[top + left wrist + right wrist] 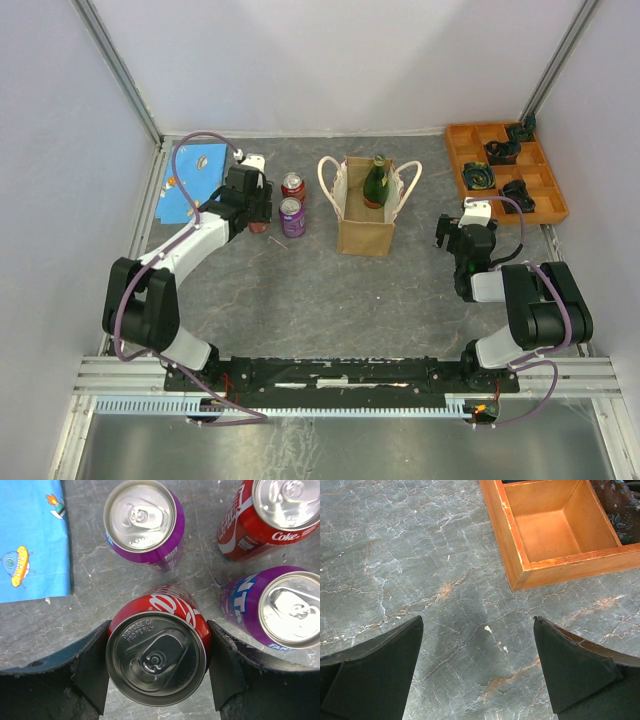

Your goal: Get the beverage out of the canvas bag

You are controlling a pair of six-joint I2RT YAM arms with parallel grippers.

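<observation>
From above, the canvas bag (365,232) stands upright mid-tabletop (300,290), its mouth open, with a green bottle (376,182) upright inside and its neck above the rim. The left arm (200,235) reaches forward and right, its wrist bent down just left of a red can (292,186) and a purple can (292,217), well left of the bag. The right arm (490,280) is folded back, its wrist low between the bag and the orange tray (452,150).

In the left wrist view, the left jaws sit against both sides of a red cola can (156,657), gripping it upright. Whether it rests on the tabletop I cannot tell. Three more cans stand near it, and a blue cloth (30,540) lies far left.

In the right wrist view, the right jaws gape wide over bare tabletop, holding nothing, near the tray's corner.

This looks like a can being parked among the others. The next move likely calls for letting go, rising straight up without knocking neighbours, then going to the bottle in the bag.
</observation>
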